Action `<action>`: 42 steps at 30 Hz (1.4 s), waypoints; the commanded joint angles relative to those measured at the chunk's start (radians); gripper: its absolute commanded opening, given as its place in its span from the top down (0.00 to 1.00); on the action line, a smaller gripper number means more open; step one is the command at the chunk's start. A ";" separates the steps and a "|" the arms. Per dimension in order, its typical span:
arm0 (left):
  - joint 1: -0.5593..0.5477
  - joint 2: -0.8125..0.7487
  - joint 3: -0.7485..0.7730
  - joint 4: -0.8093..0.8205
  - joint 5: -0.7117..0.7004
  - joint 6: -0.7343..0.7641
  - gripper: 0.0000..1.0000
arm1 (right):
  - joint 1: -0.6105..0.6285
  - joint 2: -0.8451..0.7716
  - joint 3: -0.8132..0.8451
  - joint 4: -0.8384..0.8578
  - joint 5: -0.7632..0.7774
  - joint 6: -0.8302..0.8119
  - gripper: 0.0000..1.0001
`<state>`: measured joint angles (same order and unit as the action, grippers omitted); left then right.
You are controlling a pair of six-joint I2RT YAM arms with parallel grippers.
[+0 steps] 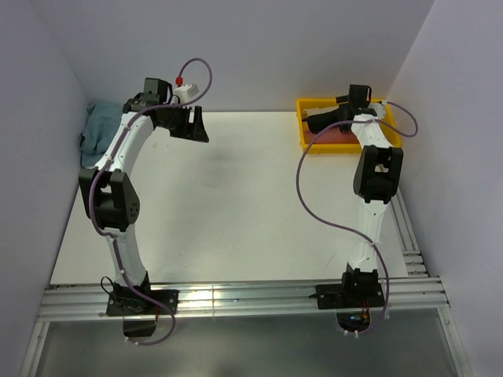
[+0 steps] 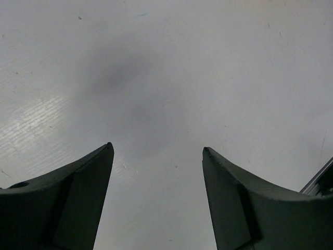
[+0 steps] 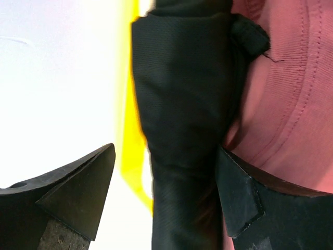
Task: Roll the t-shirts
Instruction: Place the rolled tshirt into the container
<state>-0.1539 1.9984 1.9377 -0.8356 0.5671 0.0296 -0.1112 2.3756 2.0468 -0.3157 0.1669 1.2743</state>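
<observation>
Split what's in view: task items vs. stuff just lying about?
Job:
- black t-shirt, rolled, lying against the pink one
- pink t-shirt, in the bin
- dusty-blue t-shirt, bunched at far left

Just there:
- yellow bin, holding shirts
- table
- aluminium rails

Robot lab cell: bare white surface (image 1: 236,212) boxed in by plain white walls (image 1: 259,47) - aluminium rails (image 1: 251,297) at the near edge, left arm (image 1: 111,200) and right arm (image 1: 377,174) bolted on.
</observation>
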 commanded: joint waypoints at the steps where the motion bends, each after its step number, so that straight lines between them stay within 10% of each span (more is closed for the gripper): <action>1: 0.002 0.003 0.046 0.013 0.033 -0.016 0.26 | -0.012 -0.041 0.088 -0.097 0.013 0.014 0.17; 28: 0.002 -0.013 0.076 0.023 0.013 -0.057 0.20 | -0.031 -0.376 -0.336 0.046 -0.105 -0.070 0.07; 42: 0.056 -0.340 -0.195 -0.007 -0.136 0.055 0.21 | -0.022 -1.003 -1.075 0.353 -0.241 -0.318 0.00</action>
<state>-0.1192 1.7702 1.7863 -0.8520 0.4706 0.0525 -0.1368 1.5253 1.0462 -0.0658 -0.0441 1.0718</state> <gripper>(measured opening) 0.795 0.996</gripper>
